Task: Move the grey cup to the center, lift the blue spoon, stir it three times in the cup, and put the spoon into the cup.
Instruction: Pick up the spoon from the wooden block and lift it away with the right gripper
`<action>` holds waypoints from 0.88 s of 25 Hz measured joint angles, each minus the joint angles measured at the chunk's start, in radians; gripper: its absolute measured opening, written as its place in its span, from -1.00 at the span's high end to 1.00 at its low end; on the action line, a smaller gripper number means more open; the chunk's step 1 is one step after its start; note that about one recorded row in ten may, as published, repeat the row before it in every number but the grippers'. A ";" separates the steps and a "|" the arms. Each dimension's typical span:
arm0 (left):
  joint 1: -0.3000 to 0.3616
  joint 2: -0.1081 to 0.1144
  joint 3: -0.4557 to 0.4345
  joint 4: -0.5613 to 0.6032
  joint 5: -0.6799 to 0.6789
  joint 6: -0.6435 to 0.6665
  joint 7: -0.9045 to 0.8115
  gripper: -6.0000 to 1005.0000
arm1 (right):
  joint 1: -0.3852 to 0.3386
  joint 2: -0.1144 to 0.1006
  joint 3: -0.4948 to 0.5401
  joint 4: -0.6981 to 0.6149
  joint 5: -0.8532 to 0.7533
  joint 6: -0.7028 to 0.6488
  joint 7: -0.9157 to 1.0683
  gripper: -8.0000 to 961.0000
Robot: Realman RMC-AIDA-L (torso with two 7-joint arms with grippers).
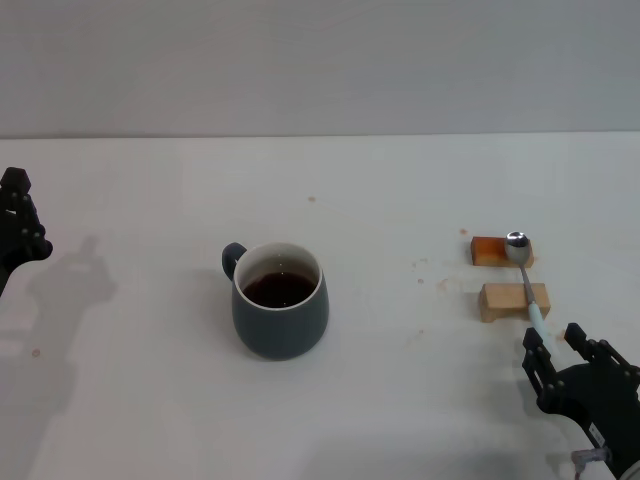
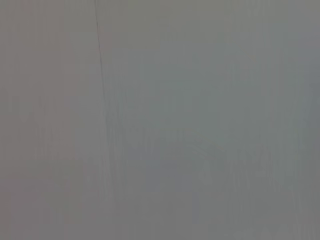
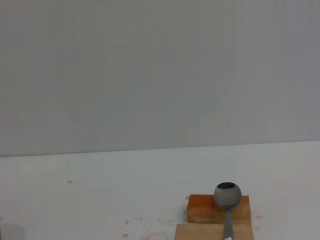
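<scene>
The grey cup (image 1: 280,312) stands near the middle of the white table (image 1: 400,190), with dark liquid inside and its handle pointing back-left. The blue spoon (image 1: 525,285) lies across two wooden blocks at the right, its metal bowl (image 3: 228,194) resting on the far block and its pale handle pointing toward me. My right gripper (image 1: 553,341) is open around the tip of the handle, not touching it. My left gripper (image 1: 15,225) hangs at the table's far left edge, well away from the cup. The left wrist view shows only a plain grey surface.
The two wooden blocks, the far one (image 1: 490,250) stained orange-brown and the near one (image 1: 510,301) pale, sit one behind the other under the spoon. Small brown stains dot the table between the cup and the blocks. A grey wall rises behind the table.
</scene>
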 joint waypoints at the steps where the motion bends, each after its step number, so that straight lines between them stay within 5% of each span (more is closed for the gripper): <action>1: 0.000 0.000 0.000 0.000 0.000 0.000 0.000 0.99 | 0.000 0.000 0.000 -0.001 0.000 0.000 0.001 0.00; 22: 0.000 0.000 -0.002 -0.003 0.000 0.000 0.001 0.99 | 0.016 0.001 0.001 -0.008 0.002 0.024 0.002 0.02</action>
